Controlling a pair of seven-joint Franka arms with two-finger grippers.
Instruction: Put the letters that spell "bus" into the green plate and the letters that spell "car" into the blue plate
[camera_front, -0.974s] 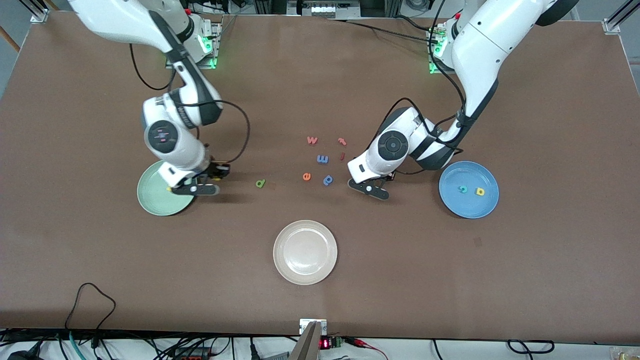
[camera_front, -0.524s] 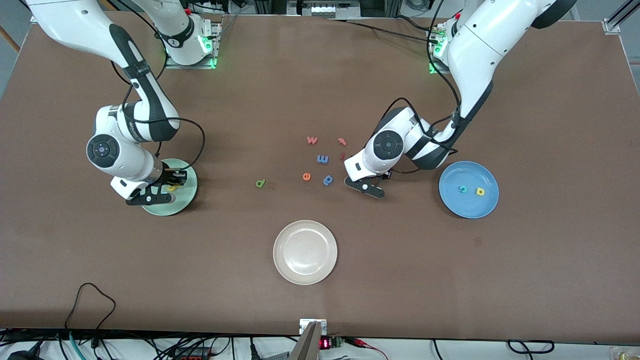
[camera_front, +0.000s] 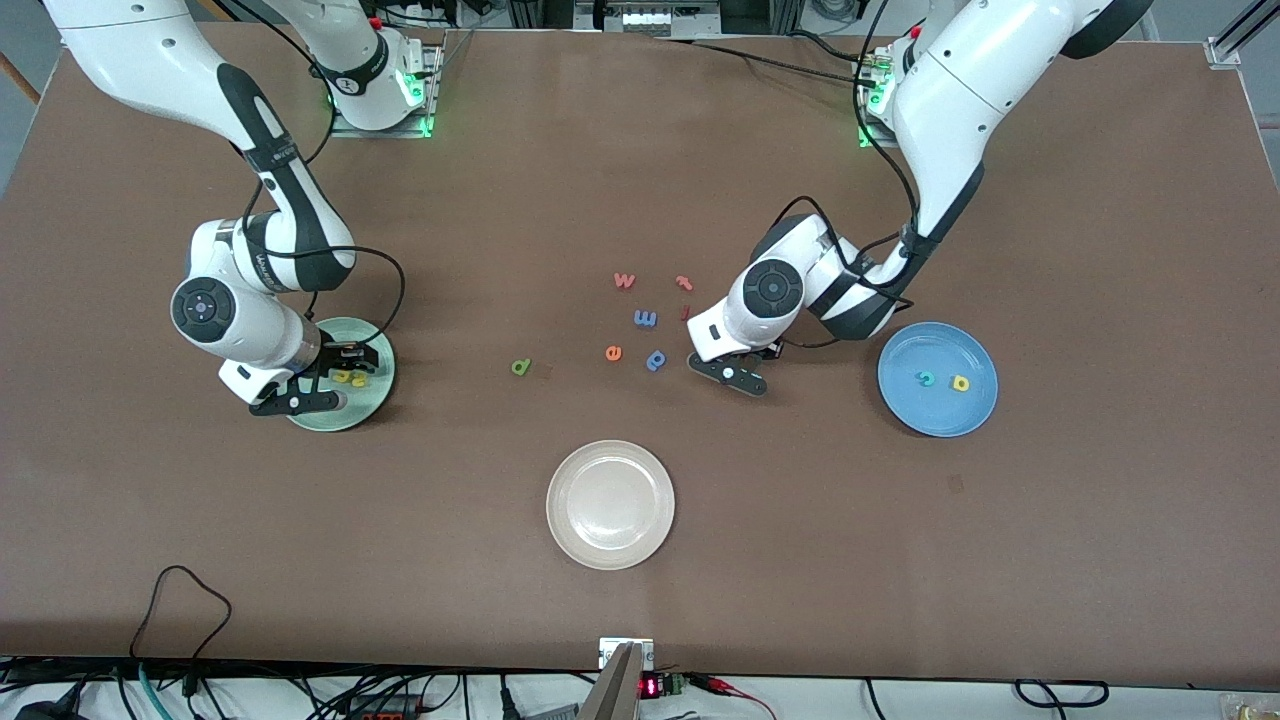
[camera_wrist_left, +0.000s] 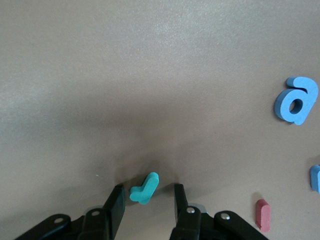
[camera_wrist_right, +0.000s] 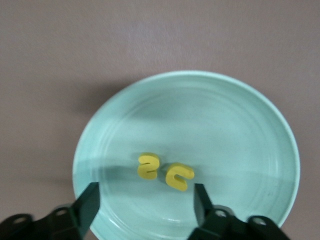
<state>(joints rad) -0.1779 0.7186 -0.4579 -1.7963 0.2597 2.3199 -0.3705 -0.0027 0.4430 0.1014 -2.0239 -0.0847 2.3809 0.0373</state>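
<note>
Fingers of the right gripper (camera_wrist_right: 145, 192) stand spread wide over the round pale mint-green plate (camera_wrist_right: 225, 110). Between them, lying loose on the plate's floor, are a small yellow foam "s" (camera_wrist_right: 148, 166) and a small yellow foam "u" (camera_wrist_right: 177, 176), side by side. Neither is gripped.

The small green foam "b" (camera_front: 521, 367) rests on the bare brown table (camera_front: 900, 560), at about three o'clock from the green plate in the front view.

The left gripper (camera_wrist_left: 148, 189) is down at the table with its fingers parted astride the small teal foam "r" (camera_wrist_left: 145, 187) — one finger close against it, the other with a gap, so no pinch yet. At three o'clock from this gripper sits the round bright blue plate (camera_front: 935, 420), holding a teal foam "c" (camera_front: 927, 378) and a squarish yellow foam "a" (camera_front: 961, 383).

At nine o'clock from the left gripper lie a blue "p"-shaped letter (camera_front: 656, 359) and an orange "e" (camera_front: 614, 352). A round cream-white plate (camera_front: 610, 505) sits at six o'clock from them.
</note>
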